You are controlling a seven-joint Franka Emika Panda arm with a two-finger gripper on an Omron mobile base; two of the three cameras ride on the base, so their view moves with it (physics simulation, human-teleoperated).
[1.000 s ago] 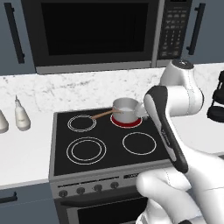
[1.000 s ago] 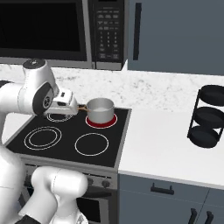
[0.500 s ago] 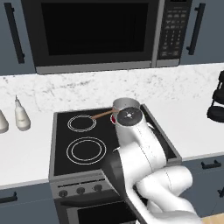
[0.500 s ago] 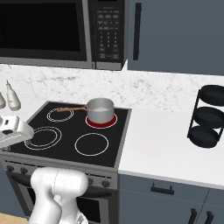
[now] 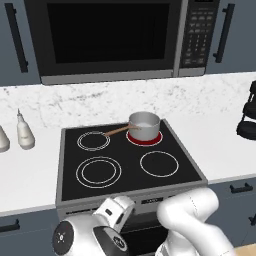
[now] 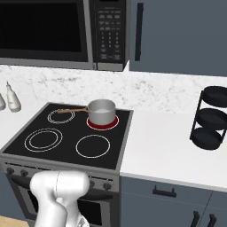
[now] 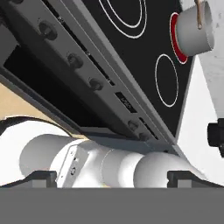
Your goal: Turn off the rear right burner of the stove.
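Observation:
The stove (image 5: pixel 131 150) is a black glass cooktop on a grey steel body. Its rear right burner (image 5: pixel 156 138) glows red under a small steel pot (image 5: pixel 144 123) with a wooden handle; the burner (image 6: pixel 114 123) and pot (image 6: pixel 101 110) also appear from the right. In the hand view, rolled and looking down, the stove's front panel runs diagonally with a row of dark knobs (image 7: pixel 75 60); the red burner (image 7: pixel 175 37) and pot (image 7: pixel 197 30) are at the top right. My gripper (image 7: pixel 111 179) is open with nothing between its fingertips, a good way below the knobs.
A black microwave (image 5: pixel 110 40) hangs above the stove. Two bottles (image 5: pixel 22 132) stand on the white counter to the left. A black tiered rack (image 6: pixel 212 117) stands on the counter to the right. My arm (image 6: pixel 57 190) is folded low before the oven front.
The arm swung from above the stove's right side, across the cooktop, down low in front of the oven. The pot has not moved and the burner still glows red.

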